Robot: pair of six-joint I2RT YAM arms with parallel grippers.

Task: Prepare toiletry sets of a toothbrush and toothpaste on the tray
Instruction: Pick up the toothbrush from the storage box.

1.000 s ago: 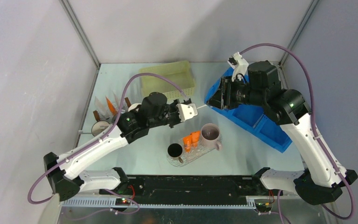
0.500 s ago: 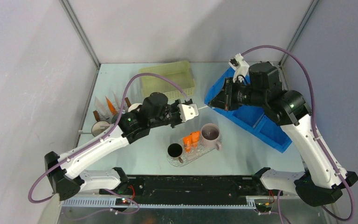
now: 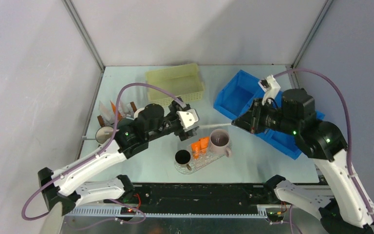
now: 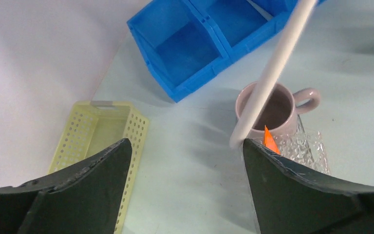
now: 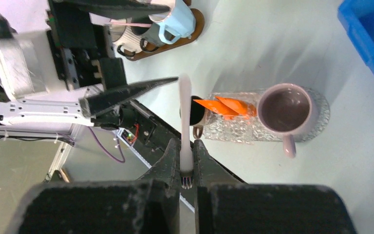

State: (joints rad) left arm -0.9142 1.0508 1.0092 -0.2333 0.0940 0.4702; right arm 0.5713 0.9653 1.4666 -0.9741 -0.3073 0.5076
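Observation:
A slim pale toothbrush (image 3: pixel 215 125) hangs level above the table, just over the pink mug (image 3: pixel 220 140). My right gripper (image 3: pixel 237 123) is shut on its bristle end (image 5: pixel 185 165); the handle (image 5: pixel 184 112) points toward my left gripper (image 3: pixel 195 124). That left gripper (image 4: pixel 186 142) is open, with the toothbrush's handle tip (image 4: pixel 238 139) next to its right finger (image 4: pixel 292 185) and nothing clamped. The clear tray (image 3: pixel 209 162) holds the pink mug, a black mug (image 3: pixel 182 157) and two orange toothpaste tubes (image 3: pixel 199 145).
A yellow perforated basket (image 3: pixel 175 83) stands at the back, a blue divided bin (image 3: pixel 246 95) at the back right. At the left a wooden stand (image 3: pixel 108 119) carries mugs with tubes and brushes. The black front rail (image 3: pixel 199 192) runs along the near edge.
The left gripper has opened and let go of the toothbrush. The right gripper, shut on the brush head, has drawn it away from the left gripper.

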